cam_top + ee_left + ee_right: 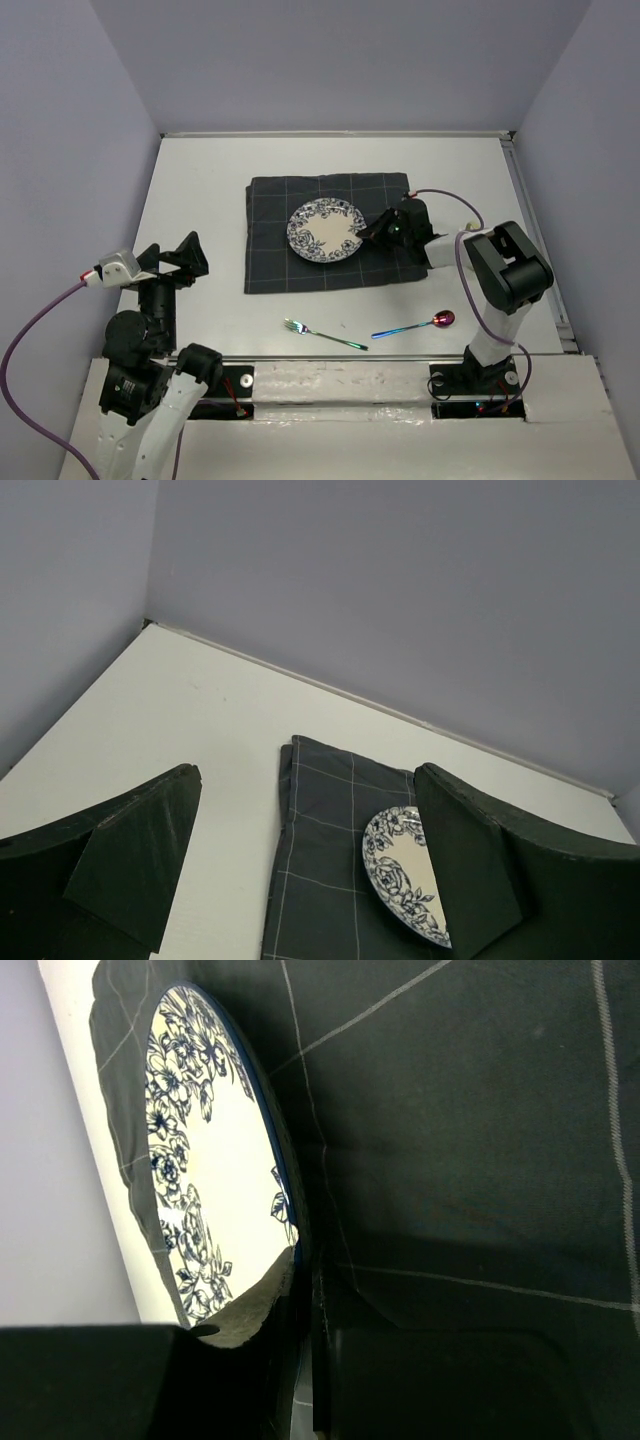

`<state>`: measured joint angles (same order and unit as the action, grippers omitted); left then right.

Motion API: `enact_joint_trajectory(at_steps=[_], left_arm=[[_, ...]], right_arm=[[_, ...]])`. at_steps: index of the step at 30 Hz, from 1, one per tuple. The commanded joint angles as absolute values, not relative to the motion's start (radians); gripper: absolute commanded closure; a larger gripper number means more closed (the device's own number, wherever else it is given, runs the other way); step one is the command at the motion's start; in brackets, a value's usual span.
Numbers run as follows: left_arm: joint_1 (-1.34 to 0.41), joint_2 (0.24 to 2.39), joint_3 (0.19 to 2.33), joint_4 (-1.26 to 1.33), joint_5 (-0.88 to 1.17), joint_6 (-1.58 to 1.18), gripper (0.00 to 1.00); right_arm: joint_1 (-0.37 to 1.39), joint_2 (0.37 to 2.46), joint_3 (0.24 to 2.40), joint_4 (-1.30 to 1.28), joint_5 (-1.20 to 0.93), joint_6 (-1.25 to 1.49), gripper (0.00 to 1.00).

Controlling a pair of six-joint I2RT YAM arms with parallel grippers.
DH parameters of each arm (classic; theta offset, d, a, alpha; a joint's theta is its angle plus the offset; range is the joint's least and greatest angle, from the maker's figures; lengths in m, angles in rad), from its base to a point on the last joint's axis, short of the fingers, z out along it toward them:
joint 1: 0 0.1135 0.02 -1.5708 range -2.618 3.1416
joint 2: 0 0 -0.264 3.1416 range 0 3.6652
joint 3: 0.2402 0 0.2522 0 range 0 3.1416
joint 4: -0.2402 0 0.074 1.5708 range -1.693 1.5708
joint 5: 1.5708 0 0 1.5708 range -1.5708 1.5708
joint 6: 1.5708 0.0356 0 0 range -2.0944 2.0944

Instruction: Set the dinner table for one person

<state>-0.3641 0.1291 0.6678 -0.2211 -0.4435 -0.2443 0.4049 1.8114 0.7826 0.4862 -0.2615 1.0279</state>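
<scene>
A blue-and-white floral plate (325, 232) lies on a dark grey checked cloth (270, 262) in the middle of the white dinner table (200, 190). My right gripper (372, 232) is shut on the plate's right rim. In the right wrist view one finger lies over the plate (215, 1160) and the other under its edge, at the gripper (305, 1280), with the cloth (450, 1140) beneath. My left gripper (175, 262) is open and empty over the table's left side. In its wrist view the gripper (308, 815) faces the back wall, above the cloth (320, 860) and the plate (400, 870).
An iridescent fork (323, 334) and a spoon (415, 326) with a reddish bowl lie on the bare table in front of the cloth. Grey walls enclose the table on the left, back and right.
</scene>
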Motion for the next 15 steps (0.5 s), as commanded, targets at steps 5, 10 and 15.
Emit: enact_joint_trajectory(at_steps=[5, 10, 15], left_arm=[[-0.357, 0.153, 0.676, -0.173, -0.425, -0.225, 0.01], [-0.357, 0.146, 0.676, -0.173, -0.423, -0.225, 0.01], [-0.357, 0.138, 0.676, -0.173, -0.417, -0.225, 0.01]], right_arm=[[0.402, 1.770, 0.818, 0.589, -0.258, 1.022, 0.72], [0.402, 1.761, 0.842, 0.485, -0.245, 0.979, 0.57], [0.402, 1.744, 0.841, 0.419, -0.212, 0.945, 0.50]])
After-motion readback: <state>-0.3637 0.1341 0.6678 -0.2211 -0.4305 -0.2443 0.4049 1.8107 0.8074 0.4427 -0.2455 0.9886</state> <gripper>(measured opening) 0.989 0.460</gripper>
